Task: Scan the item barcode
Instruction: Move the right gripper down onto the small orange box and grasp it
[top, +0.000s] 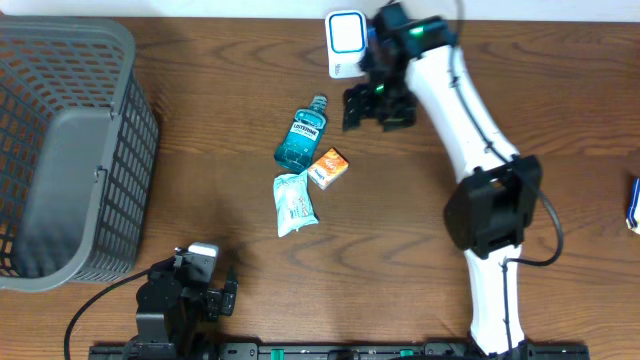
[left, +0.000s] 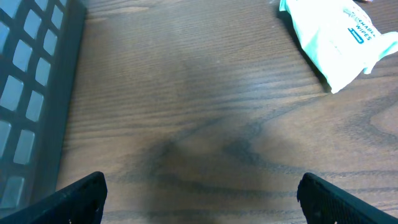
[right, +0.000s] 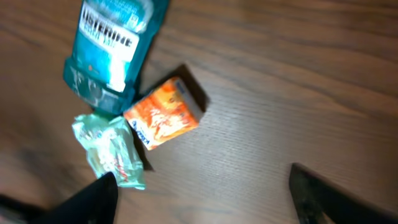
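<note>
mouthwash bottle (top: 303, 135), teal with a listerine label, lies flat near the middle of the brown wood-grain table (top: 200, 100), its cap toward the far edge. an orange box (top: 328, 167) sits just beside the bottle's base, and a pale green wipes packet (top: 294, 203) lies just below both, so the 3 items form 1 loose cluster. a white scanner (top: 345, 35) stands at the far edge of the table, well apart from the cluster, and a pale strip runs along that edge behind it. a grey slatted basket (top: 140, 150) fills the left side; inside it only a smooth grey panel shows, and its left part is cut off by the frame. the right gripper (top: 380, 105) hangs to the right of the bottle's cap, its fingers (right: 311, 193) spread apart over bare wood with nothing between them, touching none of the items. the left gripper (left: 199, 186) sits low at the near edge beside the basket, spread wide and carrying nothing, with the wipes packet in the far right corner of its wrist view. no barcode can be made out on any item; the right wrist view is blurred and the small print on the box and packet is unreadable. a blue object (top: 635, 205) at the right edge is cut off and cannot be identified.
</note>
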